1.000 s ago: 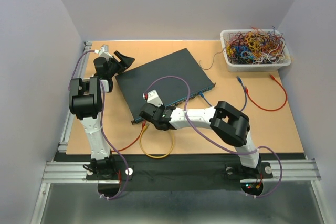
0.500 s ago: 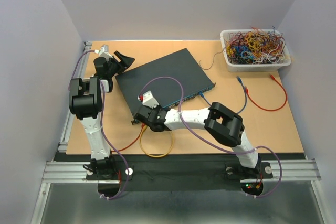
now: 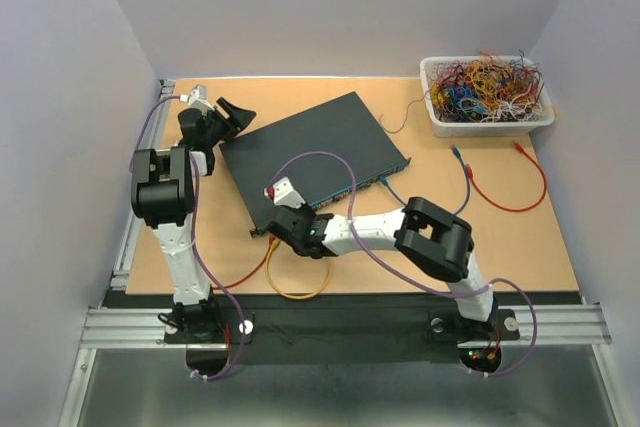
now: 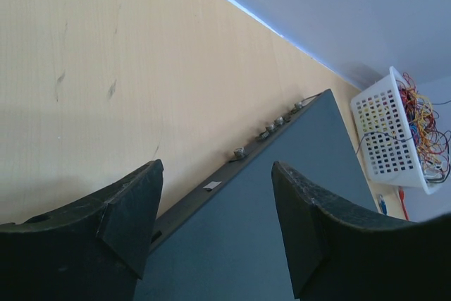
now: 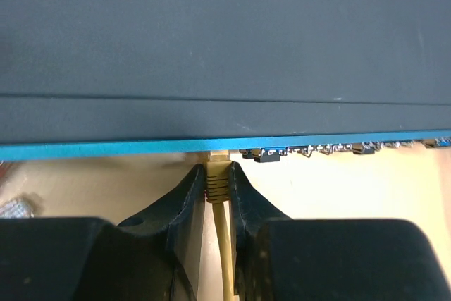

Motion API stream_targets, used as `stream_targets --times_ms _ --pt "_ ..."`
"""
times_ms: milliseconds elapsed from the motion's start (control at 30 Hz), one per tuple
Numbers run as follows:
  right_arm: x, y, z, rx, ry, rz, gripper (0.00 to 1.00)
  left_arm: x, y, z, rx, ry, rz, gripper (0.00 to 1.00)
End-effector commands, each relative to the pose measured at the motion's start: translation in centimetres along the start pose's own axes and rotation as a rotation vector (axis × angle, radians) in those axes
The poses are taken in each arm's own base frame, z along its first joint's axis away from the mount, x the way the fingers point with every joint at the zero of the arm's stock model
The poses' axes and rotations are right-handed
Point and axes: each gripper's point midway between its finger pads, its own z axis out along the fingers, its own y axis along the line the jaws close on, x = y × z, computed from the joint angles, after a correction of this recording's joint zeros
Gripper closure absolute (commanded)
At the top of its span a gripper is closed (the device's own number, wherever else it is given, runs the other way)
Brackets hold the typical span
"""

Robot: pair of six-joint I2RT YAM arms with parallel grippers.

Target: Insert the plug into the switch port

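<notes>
The right claw (image 5: 217, 168) is clamped on the yellow plug (image 5: 218, 188). The plug's tip meets the front face of the teal switch (image 5: 225, 40), left of the visible row of ports (image 5: 310, 151); whether it sits in one, I cannot tell. The left claw (image 4: 217, 173) hangs spread apart above the switch's back edge, over the table (image 4: 84, 68).

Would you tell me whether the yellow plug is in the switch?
Cannot tell: the right pincer holds the yellow plug with its tip at the switch front, but the overhanging edge hides the joint.
</notes>
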Motion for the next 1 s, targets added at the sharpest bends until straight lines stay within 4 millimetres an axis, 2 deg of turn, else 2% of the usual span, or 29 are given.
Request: stream_targets --times_ms 0,133,333,500,667,767,800,900,967 --pt "-8.6 1.2 -0.7 -0.157 -0.307 0.273 1.00 0.7 -0.1 0.0 -0.004 0.054 -0.013 0.26" --pt "-9.8 0.2 -1.7 -0.202 -0.401 0.276 1.00 1.2 0.0 0.2 -0.008 0.074 -0.017 0.26" --pt "-10.3 -0.7 -1.2 -0.218 -0.433 0.256 1.00 1.6 0.1 0.5 -0.016 0.100 -0.012 0.29" --pt "-12.4 -1.8 -1.2 -0.215 -0.468 0.259 0.98 1.8 0.1 0.6 -0.022 0.106 -0.009 0.29" --pt "-12.2 -2.4 -0.7 -0.217 -0.462 0.255 0.82 1.8 0.1 0.7 -0.025 0.106 -0.005 0.29" --pt "-10.3 -2.1 -0.7 -0.244 -0.426 0.263 0.63 1.7 0.2 0.6 -0.030 0.105 -0.003 0.29" --pt "-10.4 -2.0 -0.9 -0.254 -0.424 0.275 0.60 1.8 0.2 0.7 -0.031 0.105 -0.004 0.29" --pt "-8.9 -1.4 -1.0 -0.294 -0.388 0.301 0.50 1.7 0.2 0.6 -0.034 0.102 -0.003 0.29" --pt "-8.1 -1.5 -1.2 -0.305 -0.375 0.315 0.48 1.7 0.2 0.7 -0.034 0.102 -0.001 0.30"
